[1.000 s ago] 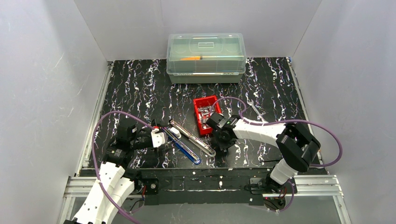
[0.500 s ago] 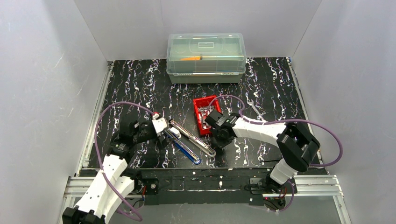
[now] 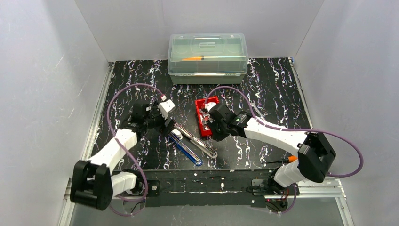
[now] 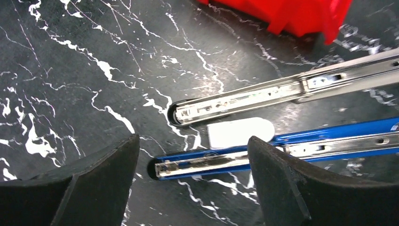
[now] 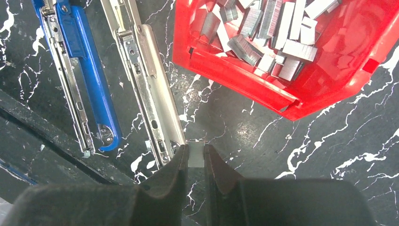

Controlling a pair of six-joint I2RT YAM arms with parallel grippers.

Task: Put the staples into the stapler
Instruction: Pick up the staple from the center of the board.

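Gripping a staple strip — right pincer hangs beside the stapler (opened).

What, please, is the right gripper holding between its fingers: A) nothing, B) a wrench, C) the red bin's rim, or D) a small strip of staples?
D: the right wrist view shows the right gripper pinching a small grey strip of staples.

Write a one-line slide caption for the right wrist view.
A staple strip pinched in the right gripper jaws beside the open stapler, with the red bin of staples just beyond.
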